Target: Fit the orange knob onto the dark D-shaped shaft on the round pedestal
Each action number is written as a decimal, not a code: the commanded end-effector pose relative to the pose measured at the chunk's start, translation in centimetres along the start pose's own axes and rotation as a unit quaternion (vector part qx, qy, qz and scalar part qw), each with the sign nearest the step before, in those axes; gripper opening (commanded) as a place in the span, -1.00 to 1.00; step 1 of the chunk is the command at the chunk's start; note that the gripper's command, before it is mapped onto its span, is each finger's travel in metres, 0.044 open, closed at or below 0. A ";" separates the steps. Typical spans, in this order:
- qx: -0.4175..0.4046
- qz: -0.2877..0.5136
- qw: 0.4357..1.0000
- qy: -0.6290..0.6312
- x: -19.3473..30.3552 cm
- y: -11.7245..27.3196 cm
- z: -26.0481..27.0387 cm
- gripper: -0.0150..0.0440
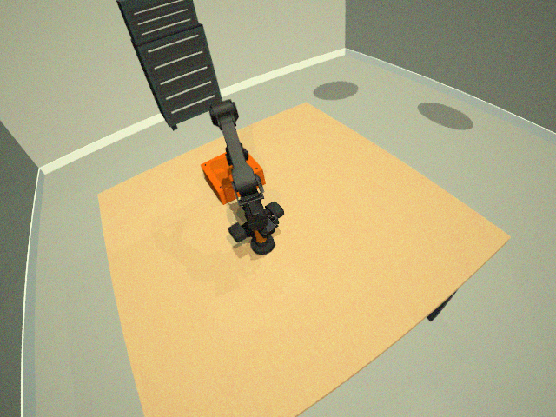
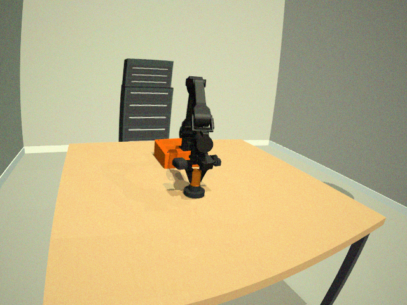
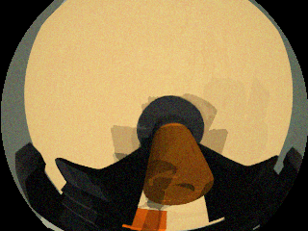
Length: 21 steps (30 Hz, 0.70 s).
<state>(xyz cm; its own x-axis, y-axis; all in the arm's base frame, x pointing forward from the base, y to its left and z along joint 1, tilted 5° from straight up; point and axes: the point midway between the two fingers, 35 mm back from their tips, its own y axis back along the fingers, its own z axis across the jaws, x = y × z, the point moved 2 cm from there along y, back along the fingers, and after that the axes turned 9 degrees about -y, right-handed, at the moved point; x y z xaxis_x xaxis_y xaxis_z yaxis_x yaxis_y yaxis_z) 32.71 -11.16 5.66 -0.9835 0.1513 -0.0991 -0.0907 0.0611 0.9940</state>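
The orange knob [image 1: 260,236] [image 2: 196,176] [image 3: 175,156] stands upright over the middle of the round dark pedestal [image 1: 263,248] [image 2: 194,192] [image 3: 166,107]. Its lower end meets the pedestal's raised collar, with no gap that I can see in the exterior view. The shaft is hidden, as are the flat sides of shaft and hole. My gripper [image 1: 261,233] [image 2: 196,182] [image 3: 173,146] points down and is shut on the knob, one finger on each side. The fingertips are low, close above the pedestal.
An orange box [image 1: 215,174] [image 2: 160,154] stands behind the gripper near the arm's base; a piece of orange also shows at the wrist view's bottom edge. The wooden table [image 1: 340,269] [image 2: 229,236] bears the pedestal. A dark drawer cabinet [image 1: 179,74] [image 2: 146,111] stands beyond the table.
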 end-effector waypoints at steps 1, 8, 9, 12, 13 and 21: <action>0.000 0.000 1.000 0.000 0.0 0.0 0.0 0.04; 0.000 0.000 1.000 0.000 0.0 0.0 0.0 0.67; 0.000 0.000 1.000 0.000 0.0 0.0 0.0 0.75; 0.000 0.000 1.000 0.000 0.0 0.0 0.0 1.00; 0.000 0.000 1.000 0.000 0.0 0.0 0.0 1.00; 0.000 -0.001 1.000 0.000 -0.4 4.8 -0.1 1.00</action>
<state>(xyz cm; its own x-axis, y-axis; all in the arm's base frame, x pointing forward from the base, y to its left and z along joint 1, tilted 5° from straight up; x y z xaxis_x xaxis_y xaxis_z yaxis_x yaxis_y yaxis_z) 32.30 -10.97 7.02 -0.9864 0.1504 -0.0670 -0.0600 0.0506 0.9969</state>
